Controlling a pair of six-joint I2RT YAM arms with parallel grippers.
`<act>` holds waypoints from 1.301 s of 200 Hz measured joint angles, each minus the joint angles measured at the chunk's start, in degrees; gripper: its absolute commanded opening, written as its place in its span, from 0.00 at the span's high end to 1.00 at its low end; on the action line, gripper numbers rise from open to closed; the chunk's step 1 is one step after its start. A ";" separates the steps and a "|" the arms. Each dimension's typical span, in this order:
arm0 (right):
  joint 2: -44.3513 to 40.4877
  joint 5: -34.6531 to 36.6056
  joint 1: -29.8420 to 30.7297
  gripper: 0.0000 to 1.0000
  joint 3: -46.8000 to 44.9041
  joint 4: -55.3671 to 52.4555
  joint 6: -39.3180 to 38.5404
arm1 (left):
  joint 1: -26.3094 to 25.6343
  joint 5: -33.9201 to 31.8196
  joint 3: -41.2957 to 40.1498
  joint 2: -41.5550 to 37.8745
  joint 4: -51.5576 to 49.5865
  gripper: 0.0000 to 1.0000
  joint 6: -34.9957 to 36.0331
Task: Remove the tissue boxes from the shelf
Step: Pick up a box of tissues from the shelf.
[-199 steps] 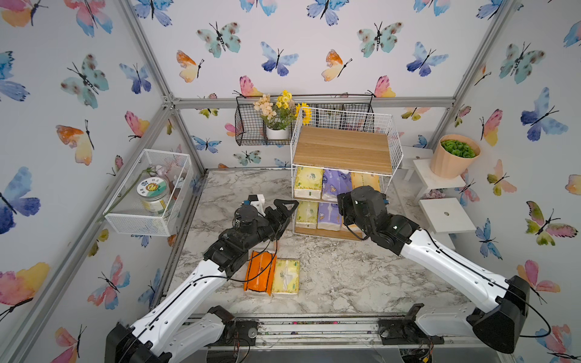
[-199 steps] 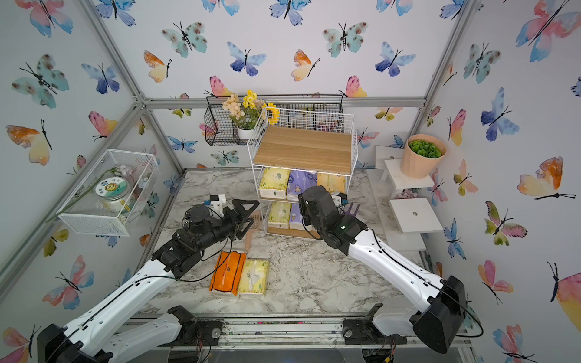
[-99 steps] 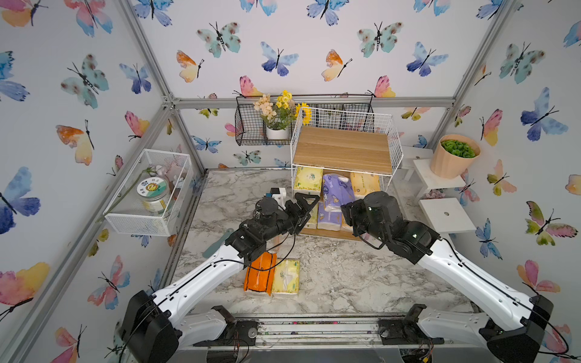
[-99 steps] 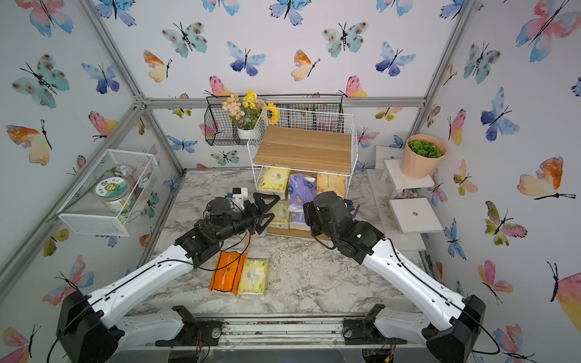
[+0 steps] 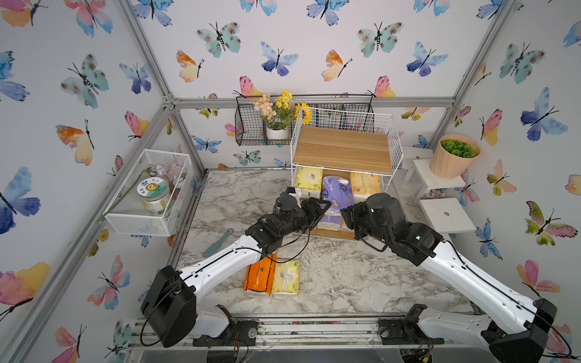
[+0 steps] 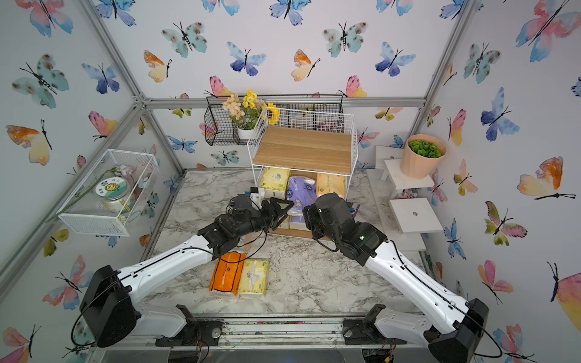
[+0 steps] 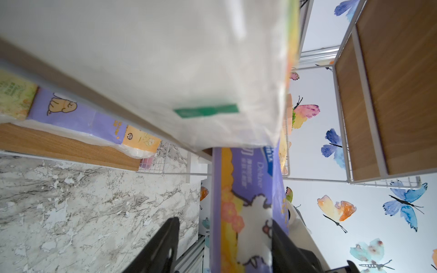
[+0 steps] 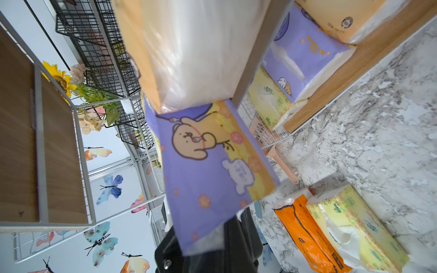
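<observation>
Extraction step: centre-frame, the purple tissue pack (image 5: pixel 338 191) juts from the shelf (image 5: pixel 344 151), middle tier, pinched by the right gripper (image 8: pixel 227 238). The left gripper (image 7: pixel 223 227) straddles it, unclenched. Next, likely: pull straight out.

purple cartoon-bear tissue pack (image 8: pixel 208 165), orange pack (image 5: pixel 259 278) w/ black trim; pale yellow-green pack (image 5: pixel 286 279), grey-veined marble tabletop (image 5: pixel 345 283)
</observation>
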 measured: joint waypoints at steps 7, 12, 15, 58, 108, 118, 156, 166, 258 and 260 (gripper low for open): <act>-0.09 -0.09 0.00 0.99 0.00 -0.35 0.04 | 0.00 -0.11 -0.02 0.15 0.55 0.47 0.07; -0.15 -0.11 0.00 0.99 0.00 -0.59 0.04 | 0.00 -0.20 0.00 0.20 0.83 0.49 0.20; -0.17 -0.13 0.00 0.99 0.00 -0.72 0.07 | 0.00 -0.31 0.00 0.31 1.20 0.51 0.17; -0.57 -0.72 0.00 0.88 0.00 -2.54 -0.24 | -0.28 -0.96 0.00 1.51 4.74 0.71 1.27; -0.92 -1.14 0.00 0.53 1.88 -8.20 -5.88 | -0.98 -1.38 0.00 1.86 5.53 0.82 2.43; -1.07 -1.03 0.00 0.51 2.99 -9.57 -8.07 | -1.11 -1.53 0.00 1.86 5.62 0.83 2.51; -4.66 0.61 0.00 0.37 4.81 -14.14 -21.31 | -1.73 -2.14 -0.33 1.07 5.20 0.85 3.58; -6.51 1.14 0.00 0.32 4.81 -15.06 -25.29 | -1.90 -2.14 -0.81 0.09 4.74 0.85 3.98; -14.80 -4.74 0.00 0.05 -1.66 -11.30 -46.45 | -2.51 0.90 -11.15 -10.62 5.25 0.93 5.57; -14.69 -5.09 0.00 0.05 -1.95 -10.97 -46.62 | -2.51 1.05 -11.28 -10.84 5.29 0.93 5.57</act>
